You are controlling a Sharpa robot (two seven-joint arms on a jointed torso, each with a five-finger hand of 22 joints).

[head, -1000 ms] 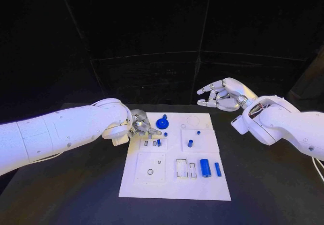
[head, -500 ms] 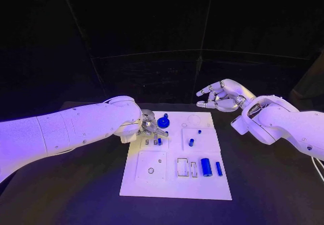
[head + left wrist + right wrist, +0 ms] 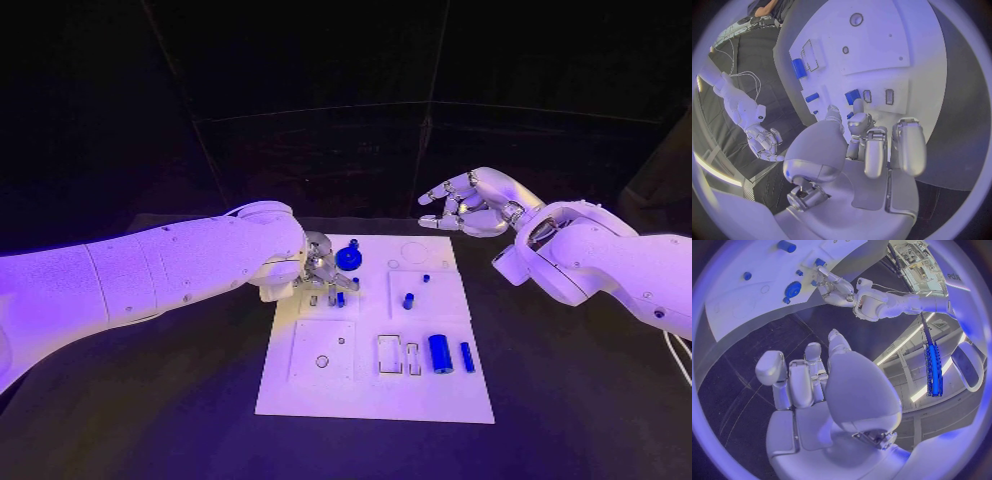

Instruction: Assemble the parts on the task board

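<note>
- While the left robot hand (image 3: pixel 316 268) hangs over the far left part of the task board (image 3: pixel 375 400) in the head view, its fingers curl down at small blue parts (image 3: pixel 336 298); whether it grips one I cannot tell.
- Judged from that view, the job is partly done: a blue knob (image 3: pixel 348 259) stands near the far edge, two blue cylinders (image 3: pixel 440 354) lie toward the board's near right corner, and several slots look unfilled.
- From the left wrist view, the fingertips (image 3: pixel 858 106) reach just beside a blue piece (image 3: pixel 852 96); contact is unclear.
- From the right wrist view, the right robot hand (image 3: pixel 811 385) hovers off the board above the tabletop (image 3: pixel 736 390), fingers loosely apart, holding nothing.
</note>
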